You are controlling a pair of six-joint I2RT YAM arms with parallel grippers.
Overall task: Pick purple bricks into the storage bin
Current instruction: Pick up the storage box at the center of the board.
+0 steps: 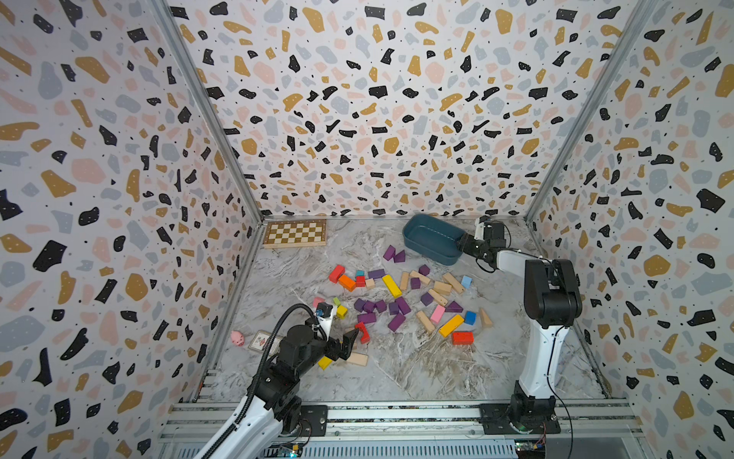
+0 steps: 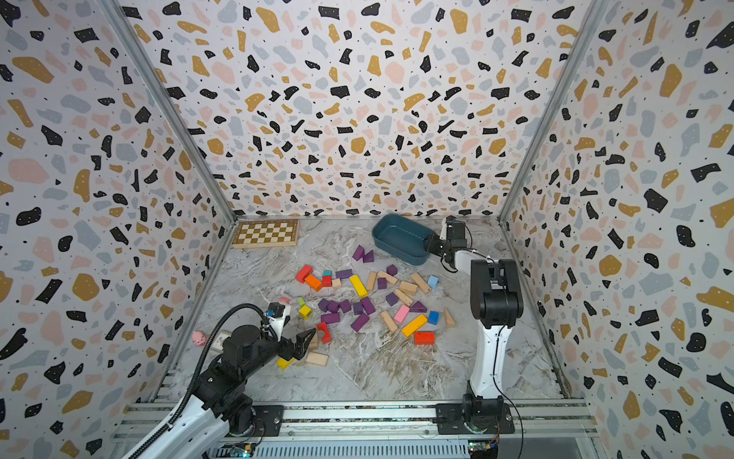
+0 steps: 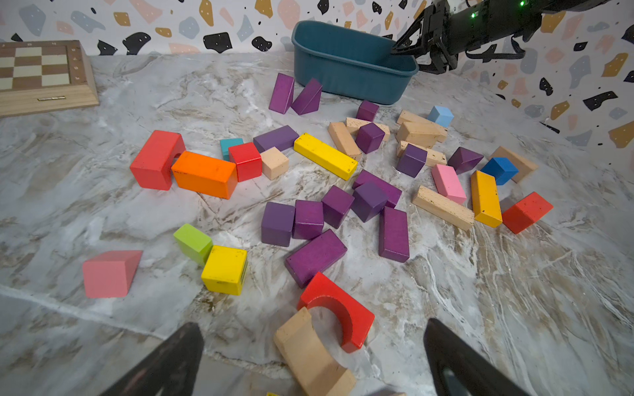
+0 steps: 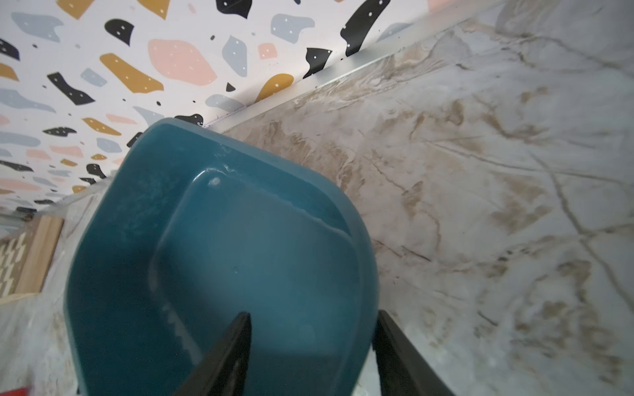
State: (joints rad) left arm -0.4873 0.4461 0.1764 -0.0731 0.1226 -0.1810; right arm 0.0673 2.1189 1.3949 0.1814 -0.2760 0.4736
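Many purple bricks (image 3: pixel 315 257) lie scattered on the table (image 3: pixel 514 291) near the bin (image 1: pixel 425 254), two just beside its wall. The right gripper (image 4: pixel 313 313) straddles the bin's rim, jaws apart, one inside. The left gripper (image 3: pixel 314 324), spread wide, hovers well away from the bin.

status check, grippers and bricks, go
Left gripper open, empty, above red arch. Right gripper open, astride storage bin wall. Purple bricks all on table, none in bin. Tan blocks mixed among them.
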